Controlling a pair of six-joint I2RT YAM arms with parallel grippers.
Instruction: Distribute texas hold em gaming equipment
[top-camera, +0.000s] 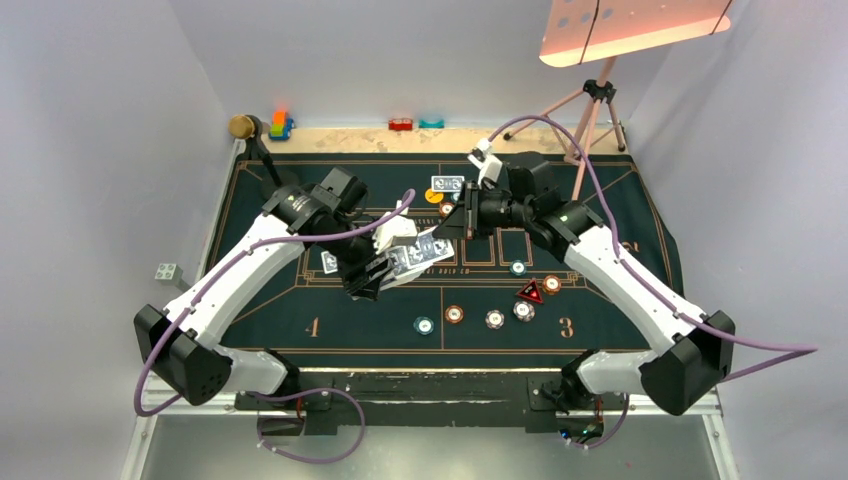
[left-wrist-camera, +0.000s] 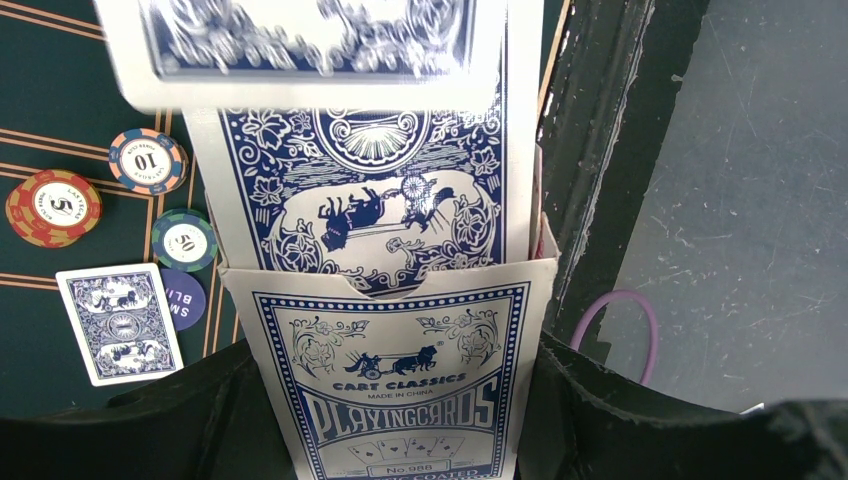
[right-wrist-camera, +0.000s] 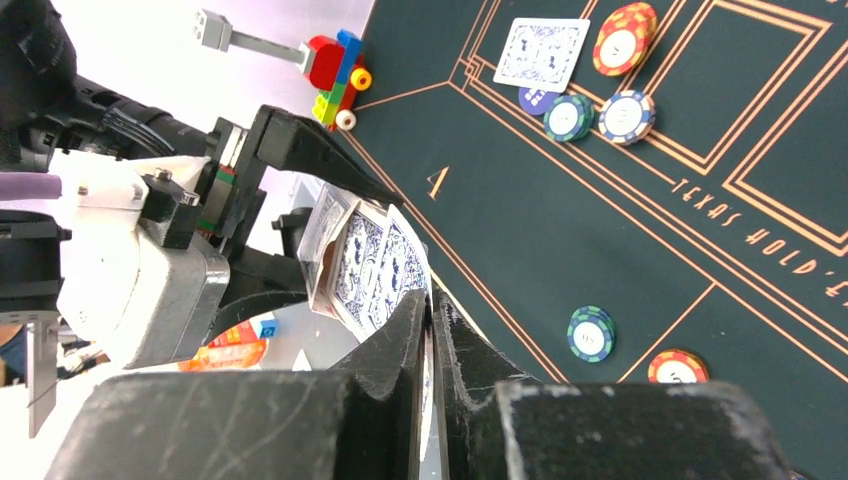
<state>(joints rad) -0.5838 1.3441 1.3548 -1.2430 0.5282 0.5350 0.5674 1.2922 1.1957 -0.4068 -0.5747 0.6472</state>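
The card box (left-wrist-camera: 400, 400) sits near the middle of the felt mat (top-camera: 360, 330), raised off it and clamped at its sides by the left gripper (left-wrist-camera: 395, 430), whose jaws are closed firmly on it. A stack of blue-backed cards (left-wrist-camera: 370, 200) stands out of the box's open end. The top card (left-wrist-camera: 300, 40) is slid further out than the rest and looks blurred.

The right gripper (right-wrist-camera: 430, 310) comes in from about 2 o'clock of the box in the top view. Its jaws are pressed almost together, and a thin card edge is pinched between them.

One loose card (top-camera: 328, 262) lies face down at the box's 9 o'clock. One more card lies at its 1 o'clock, just beside the yellow button (top-camera: 434, 197). At about 4 o'clock lies a row of chips: a teal chip (top-camera: 424, 325), an orange chip (top-camera: 454, 314) and a white-brown chip (top-camera: 495, 319). The red triangular marker (top-camera: 530, 292) is just beyond them, toward 3 o'clock.

Toy blocks (top-camera: 281, 124) sit off the mat at 11 o'clock
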